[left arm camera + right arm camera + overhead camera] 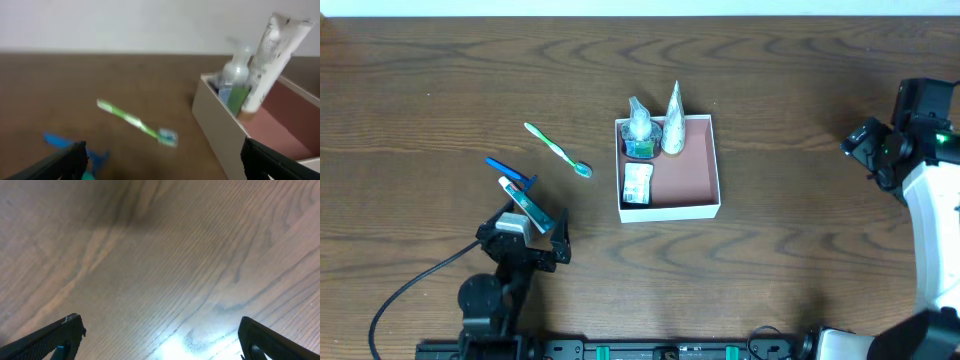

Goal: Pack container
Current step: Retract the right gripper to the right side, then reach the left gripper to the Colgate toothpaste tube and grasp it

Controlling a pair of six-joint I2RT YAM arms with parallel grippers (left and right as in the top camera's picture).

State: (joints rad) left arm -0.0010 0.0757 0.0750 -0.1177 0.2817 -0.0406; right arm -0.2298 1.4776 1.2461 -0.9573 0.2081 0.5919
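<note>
The container (700,170), a square white-walled box with a reddish-brown floor, sits mid-table. It holds a clear pump bottle (640,126), a white tube (674,118) and a small white packet (637,184). The container's near corner (220,120) also shows in the left wrist view, with the bottle (235,75) and tube (270,55). A green toothbrush (558,149) (137,122) lies left of the container. A blue razor (510,170) (62,142) and a teal-and-white tube (525,205) lie further left. My left gripper (532,236) (162,167) is open and empty just in front of them. My right gripper (868,148) (160,340) is open over bare wood at the far right.
The wooden table (800,250) stretches wide around the container. A black cable (410,290) runs from the left gripper toward the front-left edge. The right arm's white body (935,230) stands along the right edge.
</note>
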